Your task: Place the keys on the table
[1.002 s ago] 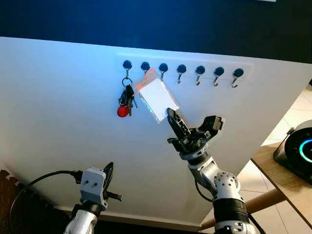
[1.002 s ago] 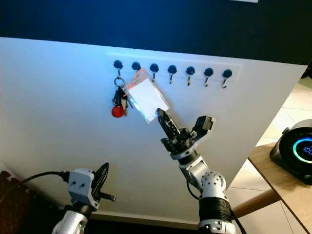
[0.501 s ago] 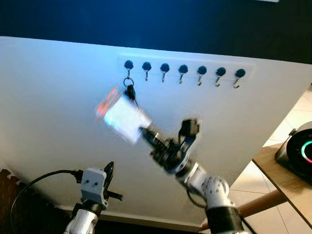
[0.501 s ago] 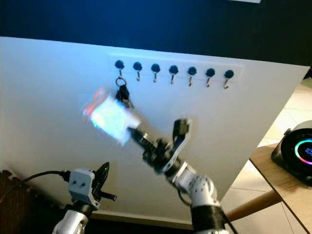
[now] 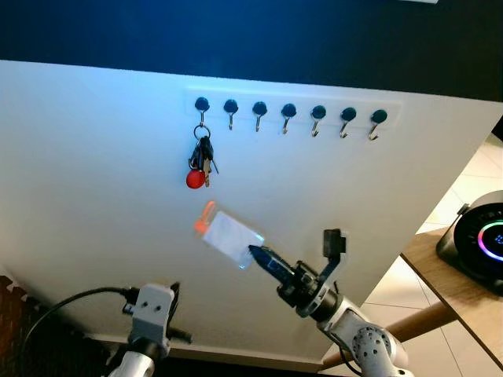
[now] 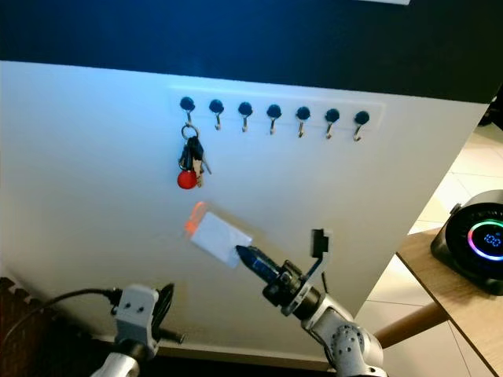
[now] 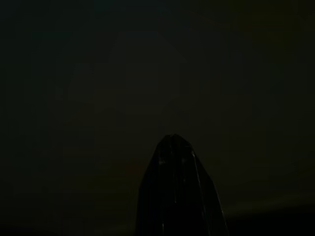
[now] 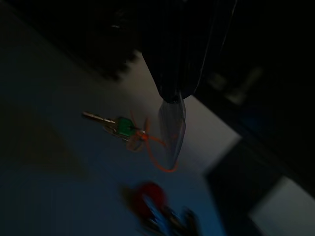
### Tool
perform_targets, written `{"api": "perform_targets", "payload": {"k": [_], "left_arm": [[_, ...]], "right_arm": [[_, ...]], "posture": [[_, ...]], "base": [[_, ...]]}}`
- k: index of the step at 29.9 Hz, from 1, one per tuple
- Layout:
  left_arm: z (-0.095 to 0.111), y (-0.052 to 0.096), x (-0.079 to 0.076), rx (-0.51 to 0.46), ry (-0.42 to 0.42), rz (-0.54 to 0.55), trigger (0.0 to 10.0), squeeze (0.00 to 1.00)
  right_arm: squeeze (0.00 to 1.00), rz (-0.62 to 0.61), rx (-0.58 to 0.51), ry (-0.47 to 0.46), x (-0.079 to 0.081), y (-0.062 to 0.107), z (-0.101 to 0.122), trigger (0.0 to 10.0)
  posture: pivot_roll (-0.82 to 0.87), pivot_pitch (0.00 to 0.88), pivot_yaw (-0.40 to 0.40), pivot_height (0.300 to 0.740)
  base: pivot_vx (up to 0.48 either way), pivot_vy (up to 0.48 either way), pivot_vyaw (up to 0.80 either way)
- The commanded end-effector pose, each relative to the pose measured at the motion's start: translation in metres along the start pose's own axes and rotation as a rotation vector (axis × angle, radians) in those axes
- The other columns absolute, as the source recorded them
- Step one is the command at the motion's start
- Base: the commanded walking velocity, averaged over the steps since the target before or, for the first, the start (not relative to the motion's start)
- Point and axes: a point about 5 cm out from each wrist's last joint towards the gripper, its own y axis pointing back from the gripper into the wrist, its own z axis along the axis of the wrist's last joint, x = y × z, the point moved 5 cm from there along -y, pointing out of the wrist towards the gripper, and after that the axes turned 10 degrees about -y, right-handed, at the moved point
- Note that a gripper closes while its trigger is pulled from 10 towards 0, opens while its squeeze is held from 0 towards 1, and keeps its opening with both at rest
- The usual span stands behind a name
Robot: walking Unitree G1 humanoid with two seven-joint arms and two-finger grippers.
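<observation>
My right gripper [image 5: 295, 255] is raised in front of the white wall [image 5: 94, 157], below the row of hooks [image 5: 288, 115]; its two black fingers are closed together on the lower edge of a clear badge holder [image 5: 230, 235]. The badge holder hangs free of the hooks, below and to the right of the first hook, with an orange loop [image 5: 205, 217] at its upper left corner. In my right wrist view the holder [image 8: 172, 123] dangles from the fingertips, its orange cord [image 8: 156, 150] leading to a small key with a green head [image 8: 118, 126]; all of that is dim and blurred. A second bunch of keys [image 5: 203, 155] with a red ball fob [image 5: 195, 179] hangs from the first hook at the left end of the row. To the right of the hooks, past the wall's edge, a wooden table [image 5: 464, 290] carries a round black device [image 5: 481, 243] with a glowing ring. My left gripper [image 5: 171, 302] hangs low, below the hooks and to the left, and its wrist view is too dark to show whether the fingers are together or apart.
</observation>
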Motion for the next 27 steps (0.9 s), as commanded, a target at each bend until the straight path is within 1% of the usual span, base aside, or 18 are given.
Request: {"api": "perform_targets", "payload": {"k": [1,3,4,6,7,8,9,11,12,13,14,15,20,22,23,24,26,27], "left_arm": [[-0.024,0.008,0.004,0.109,-0.033,0.009,10.0,0.00],[-0.034,0.010,0.004,0.164,-0.029,0.013,10.0,0.00],[-0.034,0.010,0.004,0.164,-0.029,0.013,10.0,0.00],[-0.043,0.011,0.004,0.208,-0.022,0.014,10.0,0.00],[-0.043,0.011,0.004,0.208,-0.022,0.014,10.0,0.00],[-0.046,0.011,0.003,0.223,-0.019,0.014,10.0,0.00],[-0.046,0.011,0.003,0.223,-0.019,0.014,10.0,0.00],[-0.047,0.008,0.005,0.236,-0.019,0.033,10.0,0.00],[-0.047,0.008,0.005,0.236,-0.019,0.033,10.0,0.00],[-0.050,0.005,0.005,0.256,-0.009,0.045,10.0,0.00],[-0.050,0.005,0.005,0.256,-0.009,0.045,10.0,0.00],[-0.061,0.004,0.000,0.316,-0.015,0.029,10.0,0.00],[-0.073,0.007,-0.003,0.381,-0.054,0.012,10.0,0.00],[-0.080,0.009,-0.005,0.422,-0.023,0.021,10.0,0.00],[-0.080,0.009,-0.005,0.422,-0.023,0.021,10.0,0.00],[-0.082,0.009,-0.007,0.436,-0.004,0.021,10.0,0.00],[-0.086,0.012,-0.013,0.449,0.056,0.000,10.0,0.00],[-0.090,0.015,-0.018,0.472,0.054,-0.029,10.0,0.00]], "right_arm": [[0.00,-0.158,0.055,0.045,-0.027,0.013,-0.015,10.0],[0.00,-0.251,0.097,0.069,-0.044,0.022,-0.024,10.0],[0.00,-0.251,0.097,0.069,-0.044,0.022,-0.024,10.0],[0.00,-0.447,0.147,0.158,-0.074,0.037,-0.034,10.0],[0.00,-0.447,0.147,0.158,-0.074,0.037,-0.034,10.0],[0.00,-0.526,0.168,0.201,-0.086,0.045,-0.037,10.0],[0.00,-0.526,0.168,0.201,-0.086,0.045,-0.037,10.0],[0.00,-0.697,0.210,0.303,-0.108,0.063,-0.041,10.0],[0.00,-0.697,0.210,0.303,-0.108,0.063,-0.041,10.0],[0.00,-0.774,0.219,0.348,-0.117,0.072,-0.043,10.0],[0.00,-0.774,0.219,0.348,-0.117,0.072,-0.043,10.0],[0.00,-0.898,0.197,0.400,-0.129,0.089,-0.042,10.0],[0.00,-1.003,0.177,0.434,-0.137,0.105,-0.042,10.0],[0.00,-1.088,0.182,0.458,-0.143,0.120,-0.045,10.0],[0.00,-1.088,0.182,0.458,-0.143,0.120,-0.045,10.0],[0.00,-1.127,0.188,0.466,-0.146,0.129,-0.048,10.0],[0.00,-1.185,0.205,0.466,-0.149,0.143,-0.054,10.0],[0.00,-1.210,0.209,0.447,-0.150,0.150,-0.058,10.0]], "posture": [[0.12,0.057,-0.051,0.740],[0.12,0.054,-0.051,0.740],[0.12,0.054,-0.051,0.740],[0.11,0.047,-0.053,0.740],[0.11,0.047,-0.053,0.740],[0.11,0.047,-0.053,0.740],[0.11,0.047,-0.053,0.740],[0.11,0.038,-0.051,0.740],[0.11,0.038,-0.051,0.740],[0.11,0.034,-0.053,0.740],[0.11,0.034,-0.053,0.740],[0.11,0.029,-0.054,0.740],[0.11,0.027,-0.053,0.740],[0.10,0.013,-0.051,0.740],[0.10,0.013,-0.051,0.740],[0.10,0.010,-0.049,0.740],[0.09,0.006,-0.047,0.740],[0.09,0.005,-0.044,0.740]], "base": [[0.000,0.000,0.00],[0.000,0.000,0.00],[0.000,0.000,0.00],[0.000,0.000,0.00],[0.000,0.000,0.00],[0.000,0.000,0.00],[0.000,0.000,0.00],[0.000,0.000,0.00],[0.000,0.000,0.00],[0.000,0.000,0.00],[0.000,0.000,0.00],[0.000,0.000,0.00],[0.000,0.000,0.00],[0.000,0.000,0.00],[0.000,0.000,0.00],[0.000,0.000,0.00],[0.000,0.000,0.00],[0.000,0.000,0.00]]}}
